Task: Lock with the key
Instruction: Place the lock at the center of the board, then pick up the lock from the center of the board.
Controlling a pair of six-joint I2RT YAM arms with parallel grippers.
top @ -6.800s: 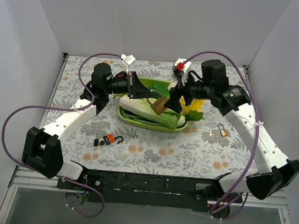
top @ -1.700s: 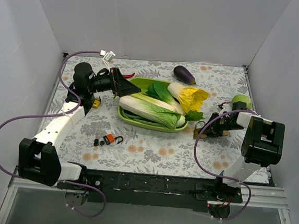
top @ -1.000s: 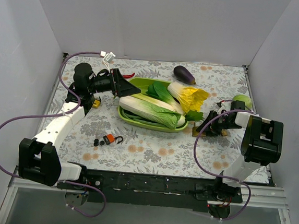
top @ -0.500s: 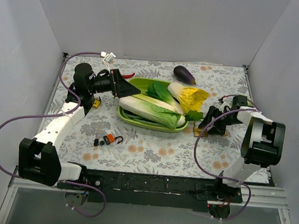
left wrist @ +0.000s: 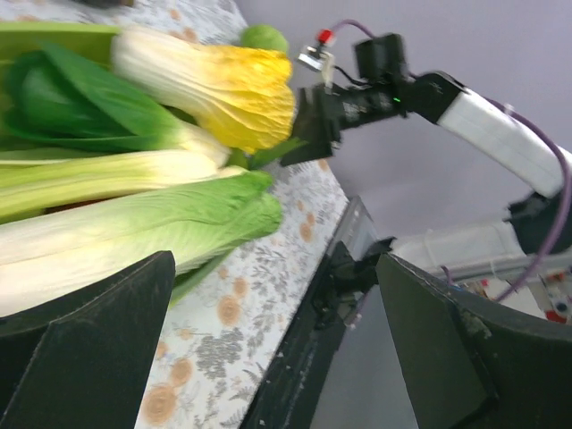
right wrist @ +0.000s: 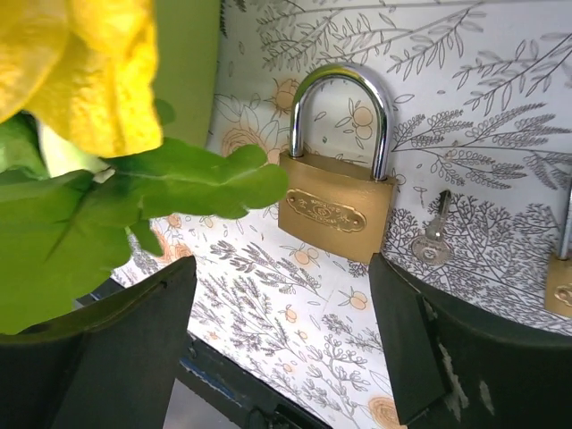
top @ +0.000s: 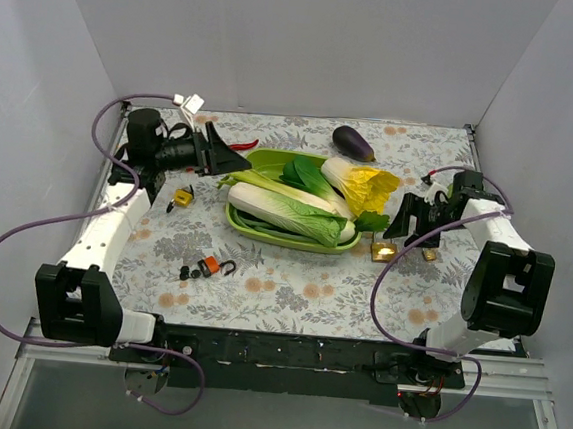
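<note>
while two arms are reaching out from the near edge, the flowered cloth [top: 289, 295] is carrying everything, and one green tray [top: 284, 240] is sitting at its middle. the left arm [top: 105, 229] is stretching up the left side of the tray, and the right arm [top: 491, 227] is bending in from the right side of it. the left gripper [left wrist: 275, 261] is hanging just off the tray's far left corner with its jaws spread wide and nothing between them. the right gripper [right wrist: 281, 264] is hovering low by the tray's right end, its jaws likewise standing wide apart and gripping nothing.

several leafy vegetables are lying in the tray: one long pale cabbage [top: 285, 212] along the near side, one celery bunch and one dark green bok choy [top: 310, 176] behind it, and one yellow-leafed cabbage [top: 364, 186] overhanging the right end. one eggplant [top: 353, 142] is resting beyond the tray's far right corner, and one red chili [top: 240, 145] is peeking out by the far left corner.

two brass padlocks are lying flat just right of the tray's near right corner: the large padlock [right wrist: 335, 204] closest to the tray, the small padlock [right wrist: 563, 290] farther right. one key [right wrist: 433, 241] is lying on the cloth between them, just beside the large one and not in it.

one small yellow piece [top: 182, 197] is sitting left of the tray, and a cluster of small bits [top: 208, 266], too tiny to count, is lying nearer than the tray's left end.
</note>
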